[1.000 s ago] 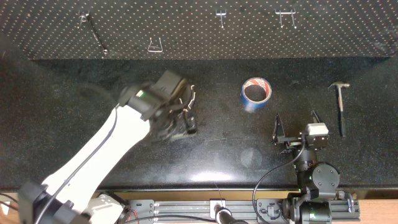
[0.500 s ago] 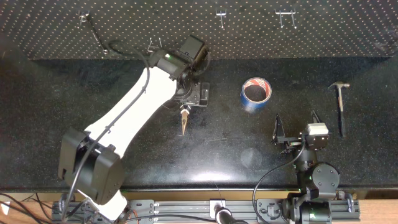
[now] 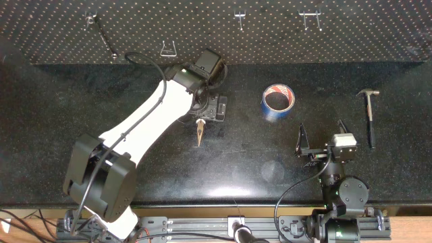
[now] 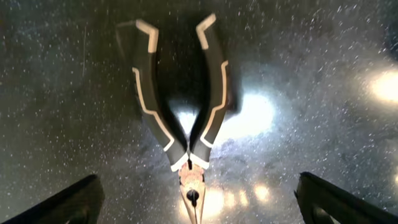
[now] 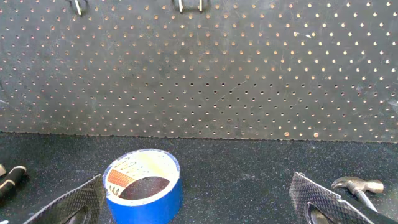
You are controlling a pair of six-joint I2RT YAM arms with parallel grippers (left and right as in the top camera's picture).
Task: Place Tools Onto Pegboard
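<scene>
Black-handled pliers [image 4: 180,118] with white trim lie flat on the dark worktop, handles spread. In the top view their nose [image 3: 200,130] pokes out from under my left gripper [image 3: 214,106], which hangs directly above them, open, its fingers [image 4: 62,202] wide to either side and touching nothing. A blue tape roll [image 3: 277,101] stands right of centre, and it sits ahead of my right gripper [image 5: 199,210]. A hammer [image 3: 368,115] lies at the far right. My right gripper [image 3: 321,137] rests open near the front edge. A wrench [image 3: 104,35] hangs on the pegboard [image 3: 270,40].
Bare hooks stick out of the pegboard: a wire loop [image 3: 169,48], a single hook and a double hook [image 3: 239,18]. The hammer head [image 5: 357,185] and one pliers handle [image 5: 9,177] show beside the tape roll [image 5: 144,186].
My left arm has swung from the left middle of the table towards the pegboard and now holds over the pliers. The right arm, tape and hammer have not moved.
</scene>
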